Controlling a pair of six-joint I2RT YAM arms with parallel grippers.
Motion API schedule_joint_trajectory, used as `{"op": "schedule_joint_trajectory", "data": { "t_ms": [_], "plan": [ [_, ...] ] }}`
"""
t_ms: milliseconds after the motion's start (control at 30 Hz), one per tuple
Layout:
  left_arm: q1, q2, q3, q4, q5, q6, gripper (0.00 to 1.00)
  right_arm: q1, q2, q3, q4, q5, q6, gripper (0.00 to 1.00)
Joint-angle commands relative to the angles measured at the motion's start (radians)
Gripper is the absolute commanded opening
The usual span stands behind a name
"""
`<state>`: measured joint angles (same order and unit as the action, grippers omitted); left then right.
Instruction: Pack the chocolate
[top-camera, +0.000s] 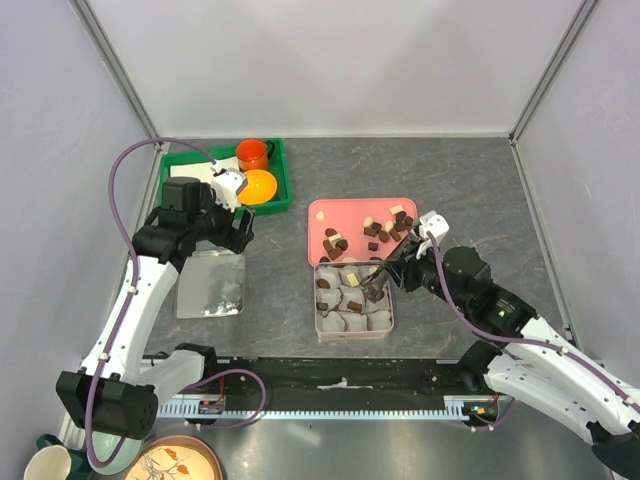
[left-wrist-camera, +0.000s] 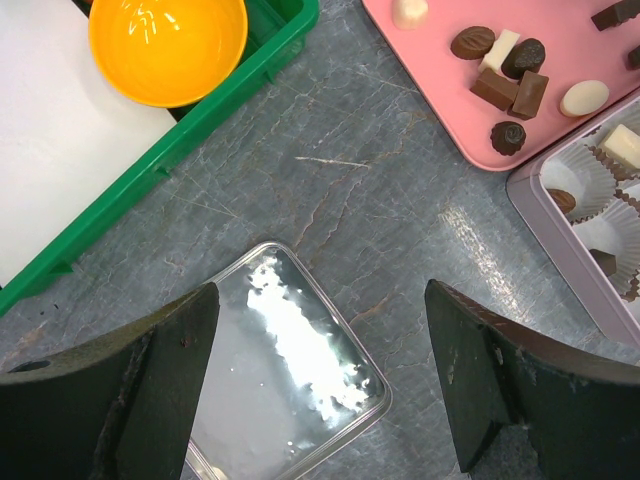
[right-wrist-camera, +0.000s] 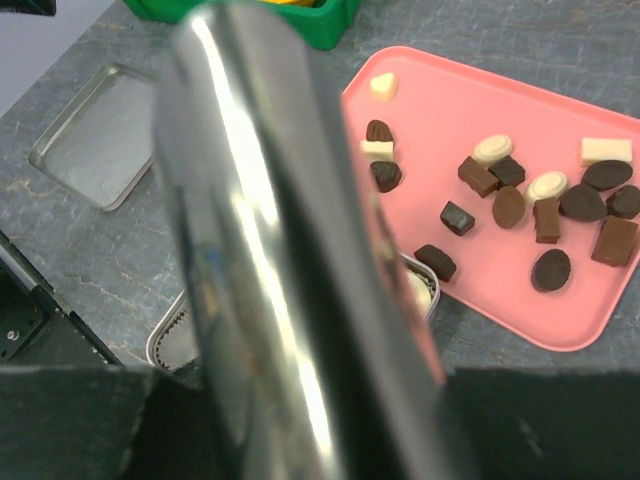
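Maybe a third done: few pcs of chocolate (top-camera: 372, 229) in tin (top-camera: 353, 335), most on pink tray (top-camera: 330, 212) at its 12 o'clock. Right claw (top-camera: 395, 272) pinching metal tool (right-wrist-camera: 270, 260) over tin, left claw (left-wrist-camera: 320, 390) spread above lid (top-camera: 210, 285) on tabletop (top-camera: 450, 180).

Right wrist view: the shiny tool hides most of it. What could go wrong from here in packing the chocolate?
1. The metal tool hides most of the tin in that view, so a piece might land in a cup already filled.
2. The chocolate lies crowded on the pink tray; the tool could push neighbouring pieces aside.
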<state>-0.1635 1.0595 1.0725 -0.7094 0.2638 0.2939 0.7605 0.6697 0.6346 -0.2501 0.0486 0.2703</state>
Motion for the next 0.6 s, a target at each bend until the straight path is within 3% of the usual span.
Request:
{"op": "schedule_joint_trajectory", "data": {
  "t_ms": [0,333,567],
  "plan": [
    [0.004,-0.001,0.012,0.001,0.002,0.001,0.91,0.007,-0.005,-0.013,0.04,-0.018,0.02,0.24],
    [0.004,-0.001,0.015,0.004,-0.003,0.005,0.91,0.007,0.011,-0.024,0.06,0.005,0.017,0.36],
    [0.004,-0.009,0.007,0.004,-0.008,0.011,0.91,0.007,0.018,-0.006,0.063,0.017,0.01,0.38]
  ]
}}
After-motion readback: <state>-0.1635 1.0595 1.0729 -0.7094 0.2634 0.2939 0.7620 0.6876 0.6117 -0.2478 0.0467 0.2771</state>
